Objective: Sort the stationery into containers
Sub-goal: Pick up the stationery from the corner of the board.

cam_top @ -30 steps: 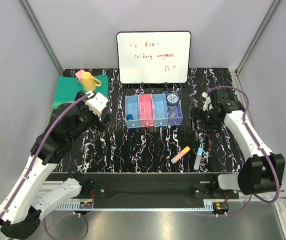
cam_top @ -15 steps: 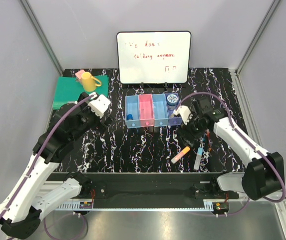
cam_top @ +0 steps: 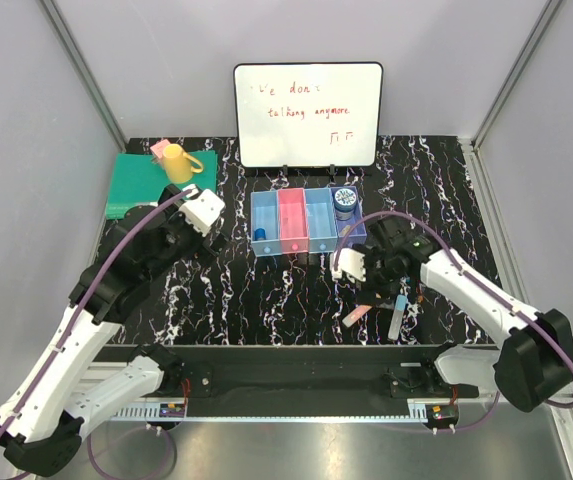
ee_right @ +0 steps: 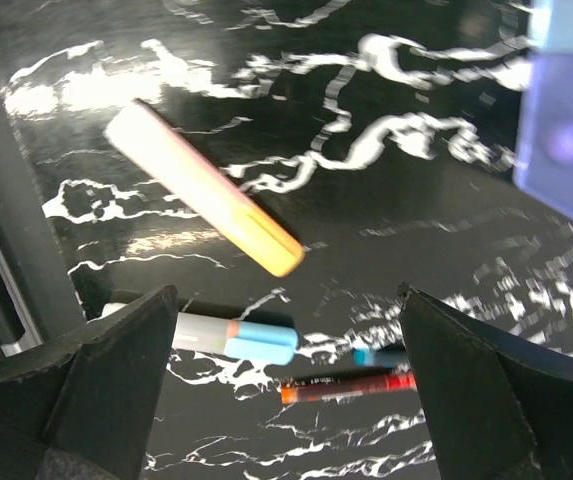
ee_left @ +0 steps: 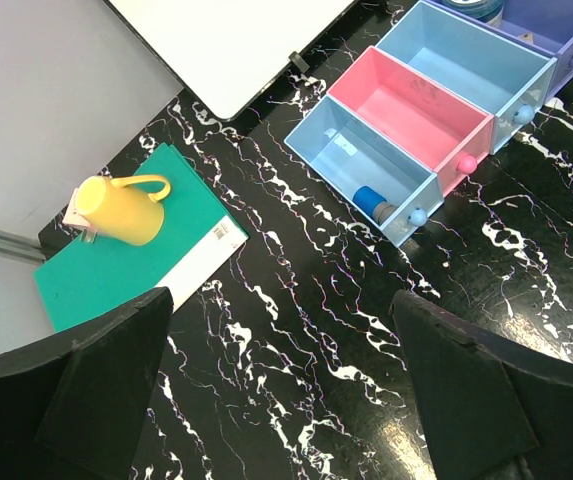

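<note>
Four joined bins stand mid-table: blue (cam_top: 264,222), pink-red (cam_top: 292,222), blue (cam_top: 320,220) and purple (cam_top: 352,232). The patterned roll (cam_top: 344,201) sits in the purple bin. A small blue item (ee_left: 371,200) lies in the left blue bin (ee_left: 346,150). My right gripper (ee_right: 286,390) is open and empty, hovering just above an orange-pink marker (ee_right: 201,190), a blue-capped marker (ee_right: 236,338) and a thin red pen (ee_right: 346,387). From above the right gripper (cam_top: 371,292) partly covers the orange-pink marker (cam_top: 356,313). My left gripper (ee_left: 281,400) is open and empty over bare table, left of the bins.
A yellow mug (cam_top: 176,162) stands on a green book (cam_top: 131,185) at the back left. A whiteboard (cam_top: 308,115) stands behind the bins. The table's near edge lies just below the markers.
My right arm has swung left and toward the near edge, from beside the purple bin to over the markers and pens. The left arm has barely moved.
</note>
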Robot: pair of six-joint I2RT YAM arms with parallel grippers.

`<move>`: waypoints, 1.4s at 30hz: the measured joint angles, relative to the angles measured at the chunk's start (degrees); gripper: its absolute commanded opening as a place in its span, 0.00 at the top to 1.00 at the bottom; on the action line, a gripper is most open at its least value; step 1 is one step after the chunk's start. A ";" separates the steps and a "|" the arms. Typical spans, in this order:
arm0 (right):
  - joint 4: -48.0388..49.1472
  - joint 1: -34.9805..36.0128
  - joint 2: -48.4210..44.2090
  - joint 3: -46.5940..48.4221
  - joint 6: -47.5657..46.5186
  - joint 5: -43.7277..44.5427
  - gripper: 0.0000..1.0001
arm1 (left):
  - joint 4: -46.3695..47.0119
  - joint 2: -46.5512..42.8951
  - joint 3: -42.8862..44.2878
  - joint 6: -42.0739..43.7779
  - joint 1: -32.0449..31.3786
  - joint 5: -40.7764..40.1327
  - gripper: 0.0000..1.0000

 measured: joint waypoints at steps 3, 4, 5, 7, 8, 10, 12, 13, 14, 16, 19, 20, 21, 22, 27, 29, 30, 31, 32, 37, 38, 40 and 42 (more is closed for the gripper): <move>0.04 2.01 1.20 -1.33 -2.56 0.07 0.00 | 0.00 0.00 -0.07 0.09 0.00 0.00 0.01; 0.13 2.36 1.51 -1.68 -3.13 0.11 0.00 | 0.00 0.00 -0.07 0.11 0.00 0.00 0.01; 0.39 2.69 1.88 -2.16 -3.91 0.22 0.00 | 0.00 -0.02 -0.09 0.13 0.00 0.00 0.01; 0.87 3.21 2.69 -3.23 -5.44 0.61 0.00 | 0.00 -0.04 -0.28 0.13 0.00 0.00 0.01; 1.07 3.37 3.04 -3.67 -5.86 0.81 0.00 | -0.02 -0.02 -0.33 0.15 0.00 0.00 0.01; 1.97 3.67 3.93 -4.74 -6.97 1.18 0.00 | -0.02 -0.02 -0.37 0.15 0.00 0.00 0.01; 2.84 3.85 5.03 -5.57 -7.82 1.44 0.00 | -0.02 -0.04 -0.37 0.15 0.00 -0.02 0.01; 3.45 3.91 5.62 -5.84 -8.11 1.53 0.00 | 0.00 -0.04 -0.44 0.15 0.00 -0.02 0.01; 4.13 3.96 6.27 -6.01 -8.37 1.53 0.00 | 0.00 -0.04 -0.48 0.15 0.00 -0.02 0.01; 5.79 4.04 7.50 -6.21 -8.63 1.57 0.00 | 0.00 -0.04 -0.66 0.13 0.00 -0.02 0.01; 8.81 4.09 8.39 -7.26 -9.29 1.68 0.00 | 0.00 -0.04 -0.81 0.15 0.00 -0.02 0.01; 9.53 4.11 8.50 -7.65 -9.51 1.79 0.00 | 0.00 -0.04 -0.83 0.13 0.00 -0.02 0.01; 10.27 4.15 8.66 -8.04 -9.88 2.08 0.00 | 0.00 -0.04 -0.83 0.15 0.00 -0.02 0.01; 10.99 4.15 8.81 -8.46 -10.21 2.45 0.01 | 0.00 -0.04 -0.83 0.13 0.00 -0.02 0.01; 13.84 4.26 9.46 -10.23 -11.61 3.06 0.30 | 0.00 0.00 -0.83 0.15 0.00 -0.02 0.01; 14.43 4.31 9.60 -10.56 -12.04 3.06 0.42 | 0.00 0.07 -0.83 0.15 0.00 -0.02 0.01; 14.95 4.33 9.64 -10.73 -12.11 3.06 0.45 | 0.00 0.13 -0.83 0.15 0.00 -0.02 0.01; 15.41 4.37 9.70 -10.86 -12.20 3.10 0.50 | 0.00 0.26 -0.83 0.15 0.00 -0.02 0.01; 15.78 4.37 9.73 -10.95 -12.26 3.13 0.53 | 0.00 0.37 -0.83 0.15 0.00 -0.02 0.01; 17.66 4.42 9.77 -11.47 -12.87 3.17 0.99 | 0.00 0.68 -0.83 0.17 0.00 -0.04 0.01; 18.05 4.46 9.66 -11.47 -12.87 3.37 1.00 | 0.00 0.68 -0.83 0.20 0.00 -0.04 0.01; 18.60 4.61 9.60 -11.47 -12.81 3.65 1.00 | 0.00 0.70 -0.83 0.28 0.00 -0.07 0.01; 18.60 4.98 9.51 -11.47 -12.48 4.15 1.00 | 0.00 0.68 -0.83 0.57 0.00 -0.09 0.01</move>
